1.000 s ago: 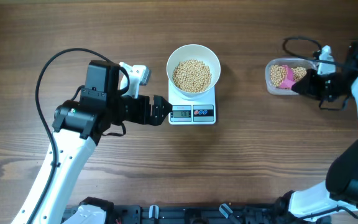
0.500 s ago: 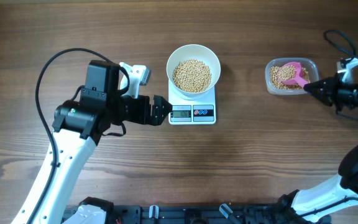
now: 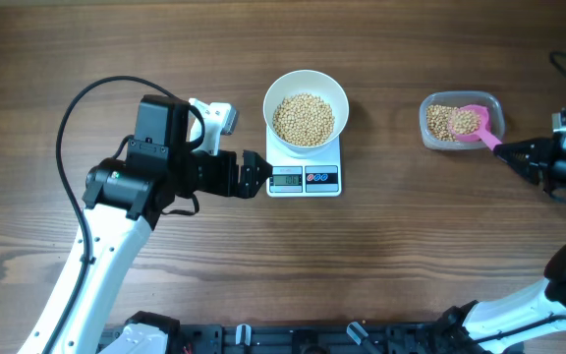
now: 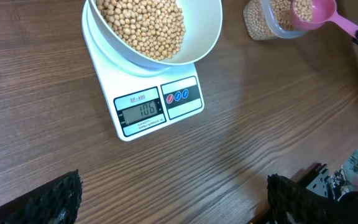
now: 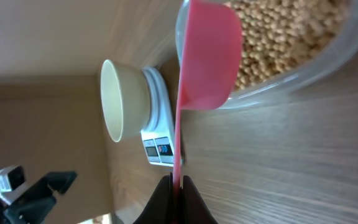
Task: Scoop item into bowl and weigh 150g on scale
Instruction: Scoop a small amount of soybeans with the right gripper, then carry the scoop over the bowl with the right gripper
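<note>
Two fingers of my right gripper (image 3: 508,149) are pinched shut on the pink scoop (image 3: 483,133) handle. It's loaded with beans (image 3: 460,120) and sits over the tub (image 3: 428,126). Bowl (image 3: 273,90) is on the scale (image 3: 293,187), well off to its left. Risks: thin handle could twist in my grip and spill beans in transit, or a full dump could overshoot.

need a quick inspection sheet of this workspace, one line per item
surface: wooden table, no spills seen
job's things: white bowl of beans sits on the scale; display reads 106
clutter: clear tub holding more beans; pink scoop loaded, over the tub
pincers: left pincer open, empty, beside the scale; right pincer shut on the scoop handle
cables: black cable loops over the left arm; second cable by the right arm
surroundings: dark rig hardware along the near table edge
</note>
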`<action>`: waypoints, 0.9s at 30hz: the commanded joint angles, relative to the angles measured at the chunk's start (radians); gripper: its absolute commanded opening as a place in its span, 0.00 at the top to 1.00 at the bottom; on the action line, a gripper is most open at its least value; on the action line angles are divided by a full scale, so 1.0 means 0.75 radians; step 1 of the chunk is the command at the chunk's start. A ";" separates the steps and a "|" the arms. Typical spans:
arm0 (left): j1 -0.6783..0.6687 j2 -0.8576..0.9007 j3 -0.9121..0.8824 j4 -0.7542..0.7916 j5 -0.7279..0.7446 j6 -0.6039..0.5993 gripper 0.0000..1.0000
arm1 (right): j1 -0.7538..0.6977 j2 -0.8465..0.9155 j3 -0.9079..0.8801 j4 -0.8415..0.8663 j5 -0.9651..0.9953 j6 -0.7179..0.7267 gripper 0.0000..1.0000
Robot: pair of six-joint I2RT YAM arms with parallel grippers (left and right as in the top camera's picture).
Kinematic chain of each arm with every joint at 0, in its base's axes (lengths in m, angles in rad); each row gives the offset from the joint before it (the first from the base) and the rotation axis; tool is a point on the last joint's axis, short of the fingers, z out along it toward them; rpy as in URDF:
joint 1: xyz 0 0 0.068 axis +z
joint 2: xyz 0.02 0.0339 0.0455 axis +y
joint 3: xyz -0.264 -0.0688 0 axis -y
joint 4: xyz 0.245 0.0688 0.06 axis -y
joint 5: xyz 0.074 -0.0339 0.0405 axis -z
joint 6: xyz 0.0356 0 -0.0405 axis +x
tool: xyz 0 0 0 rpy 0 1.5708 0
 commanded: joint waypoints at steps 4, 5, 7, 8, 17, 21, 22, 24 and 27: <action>0.010 -0.001 0.027 0.000 -0.004 0.002 0.00 | -0.002 0.016 -0.003 -0.102 -0.223 -0.181 0.96; 0.010 -0.001 0.027 0.001 -0.004 0.003 0.00 | 0.003 0.015 -0.003 -0.122 -0.245 -0.196 0.96; 0.010 -0.001 0.027 0.001 -0.004 0.003 0.00 | 0.036 0.013 -0.003 -0.198 -0.298 -0.256 0.96; 0.010 -0.001 0.027 0.001 -0.004 0.002 0.00 | 0.061 0.012 -0.003 -0.231 -0.318 -0.286 0.96; 0.010 -0.001 0.027 0.000 -0.004 0.002 0.00 | 0.462 -0.099 0.056 -0.212 -0.465 -0.148 0.96; 0.010 -0.001 0.027 0.001 -0.004 0.002 0.00 | 0.646 -0.136 0.060 0.142 -0.412 0.326 0.96; 0.010 -0.001 0.027 0.000 -0.004 0.002 0.00 | 0.698 -0.151 0.060 0.271 -0.317 0.506 0.96; 0.010 -0.001 0.027 0.001 -0.005 0.003 0.00 | 0.784 -0.182 0.060 0.453 -0.222 0.691 0.96; 0.010 -0.001 0.027 0.000 -0.004 0.003 0.00 | 0.927 -0.242 0.060 0.717 0.033 0.929 0.96</action>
